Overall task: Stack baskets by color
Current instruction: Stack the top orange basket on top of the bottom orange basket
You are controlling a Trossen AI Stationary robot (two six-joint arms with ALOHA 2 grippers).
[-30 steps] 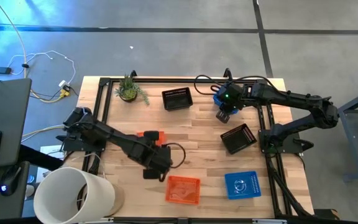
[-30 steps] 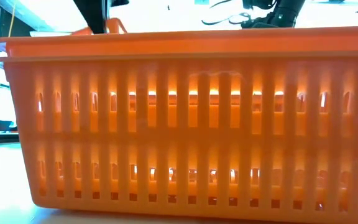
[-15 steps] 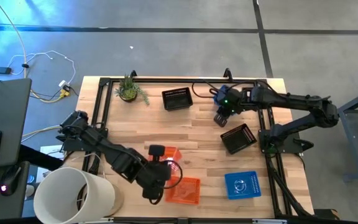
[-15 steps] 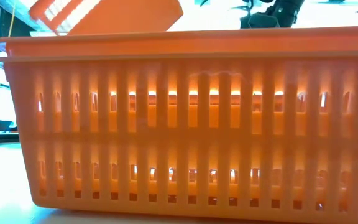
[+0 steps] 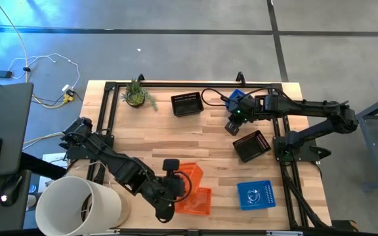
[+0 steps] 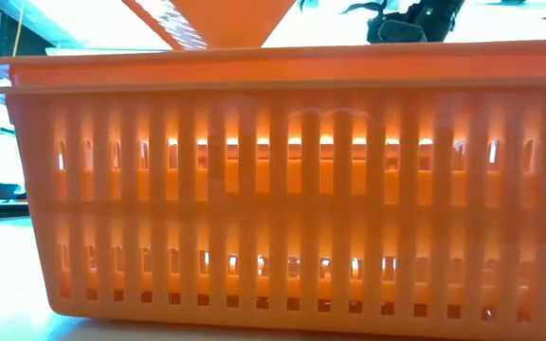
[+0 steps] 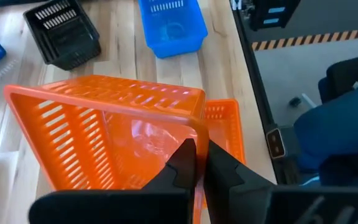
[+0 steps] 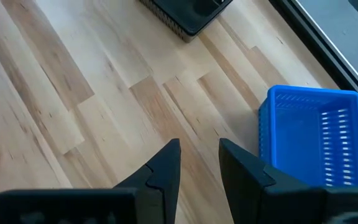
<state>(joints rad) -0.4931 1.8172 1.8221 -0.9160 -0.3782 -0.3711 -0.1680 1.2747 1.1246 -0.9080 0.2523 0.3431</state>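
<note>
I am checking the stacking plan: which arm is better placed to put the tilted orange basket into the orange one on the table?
Left. The left gripper already pinches the tilted orange basket near the orange basket on the table. The right gripper is far off.

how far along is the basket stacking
Nothing looks stacked by colour yet. In hand: the left gripper is shut on the rim of a tilted orange basket, holding it near the orange basket on the table. The right gripper hangs empty, open, above the wood. Left: two black baskets lie apart, as do the blue ones.
</note>
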